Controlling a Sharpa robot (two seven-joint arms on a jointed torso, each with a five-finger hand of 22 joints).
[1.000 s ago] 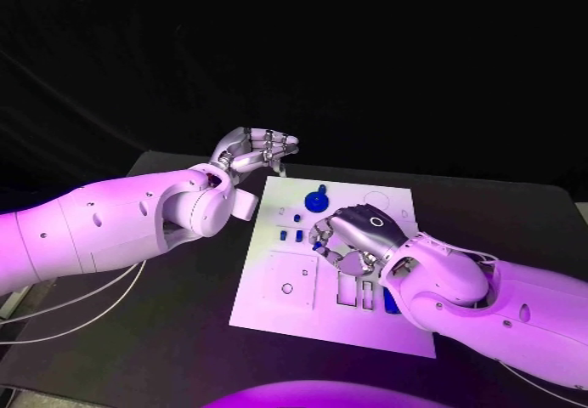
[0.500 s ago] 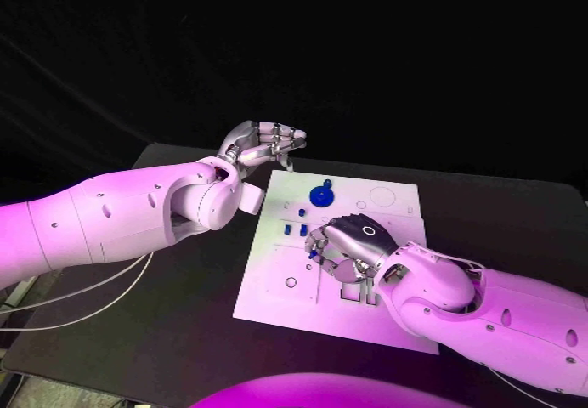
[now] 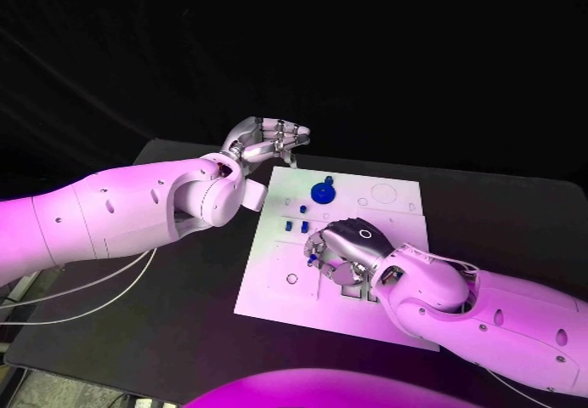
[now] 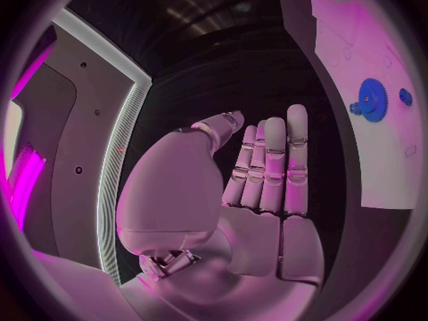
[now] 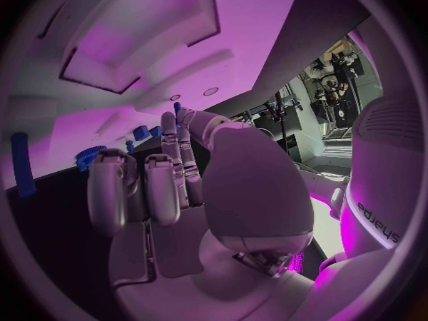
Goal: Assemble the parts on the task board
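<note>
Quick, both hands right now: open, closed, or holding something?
Left hand: open, empty, raised off the task board's far-left corner.
Right hand: over the board's middle; a small blue part at its fingertips, grip cannot be told.

This looks like a robotics lab or test room. Under the hands there is a black table (image 3: 183, 331) with a white task board (image 3: 282, 293) of cut-out slots and small blue parts, and thin cables (image 3: 86, 293) hang beside the left arm. Behind the hands the background is a dark curtain, and past the right hand (image 5: 178, 192) the wrist view shows stands with equipment (image 5: 334, 82) in a lit room.
</note>
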